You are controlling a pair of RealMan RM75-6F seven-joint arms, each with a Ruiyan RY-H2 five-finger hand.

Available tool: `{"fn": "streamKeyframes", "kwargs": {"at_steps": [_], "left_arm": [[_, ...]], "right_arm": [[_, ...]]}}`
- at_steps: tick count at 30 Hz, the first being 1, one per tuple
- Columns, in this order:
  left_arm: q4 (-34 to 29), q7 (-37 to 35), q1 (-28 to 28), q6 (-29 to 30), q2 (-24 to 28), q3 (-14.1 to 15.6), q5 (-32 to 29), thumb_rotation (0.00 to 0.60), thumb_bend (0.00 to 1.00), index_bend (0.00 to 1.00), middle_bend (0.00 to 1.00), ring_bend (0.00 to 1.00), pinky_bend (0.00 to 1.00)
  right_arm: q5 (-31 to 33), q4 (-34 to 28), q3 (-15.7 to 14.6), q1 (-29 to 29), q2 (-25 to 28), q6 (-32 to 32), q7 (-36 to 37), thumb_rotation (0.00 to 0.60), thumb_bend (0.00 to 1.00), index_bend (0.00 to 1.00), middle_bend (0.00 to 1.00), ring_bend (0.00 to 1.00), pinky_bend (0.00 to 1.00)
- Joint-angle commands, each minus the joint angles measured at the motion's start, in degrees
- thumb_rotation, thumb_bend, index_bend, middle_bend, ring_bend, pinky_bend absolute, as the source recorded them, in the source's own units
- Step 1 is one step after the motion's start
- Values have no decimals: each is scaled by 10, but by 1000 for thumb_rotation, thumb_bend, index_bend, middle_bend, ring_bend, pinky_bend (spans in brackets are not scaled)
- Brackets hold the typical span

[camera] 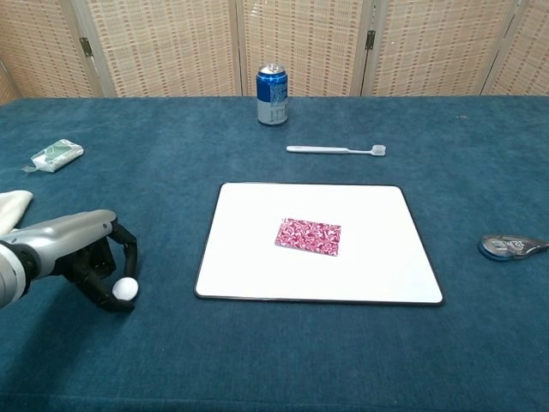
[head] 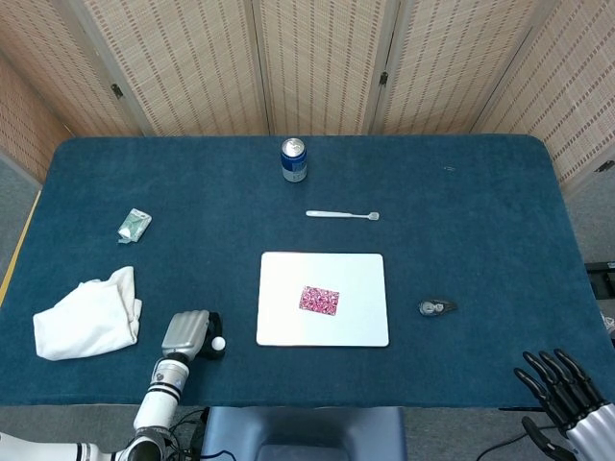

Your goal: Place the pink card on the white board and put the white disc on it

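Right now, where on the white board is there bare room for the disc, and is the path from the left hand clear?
The white board is bare all around the pink card. Bare cloth separates it from the left hand pinching the white disc. Nothing crowds it.

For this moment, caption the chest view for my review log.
Left robot hand pinches the disc beside the board; card already placed.

On the blue cloth table [head: 480, 192]: blue drink can [head: 293, 159] near the far edge, white toothbrush [head: 342, 215], crumpled white cloth [head: 88, 314], green-white packet [head: 134, 225], perhaps a tape dispenser [head: 436, 307].
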Motion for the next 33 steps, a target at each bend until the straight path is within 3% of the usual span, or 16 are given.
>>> {"fn": "streamKeyframes", "kwargs": {"at_steps": [1, 9, 15, 18, 26, 33], "left_arm": [[-12, -2, 1, 2, 5, -4, -1, 600, 258, 638, 1000, 1000, 1000], [-72, 12, -10, 15, 32, -27, -16, 600, 257, 628, 1000, 1000, 1000], [-125, 33, -41, 13, 48, -72, -69, 600, 257, 625, 1000, 1000, 1000], [-137, 50, -74, -3, 49, -103, -126, 600, 257, 625, 1000, 1000, 1000], [-120, 106, -172, -1, 16, -162, -226, 600, 257, 621, 1000, 1000, 1000], [-69, 128, -250, -24, -22, -195, -295, 600, 257, 619, 1000, 1000, 1000]], "right_arm": [[-1, -1, 0, 1, 1, -2, 0, 600, 324, 0, 0, 0, 0], [3, -3, 1, 2, 4, 1, 8, 600, 324, 0, 0, 0, 0], [14, -5, 5, 2, 6, 5, 20, 600, 324, 0, 0, 0, 0], [19, -4, 9, 0, 7, 13, 26, 600, 324, 0, 0, 0, 0], [43, 5, 20, -10, 6, 43, 56, 600, 324, 0, 0, 0, 0], [65, 17, 28, -19, 8, 67, 94, 600, 324, 0, 0, 0, 0]]}}
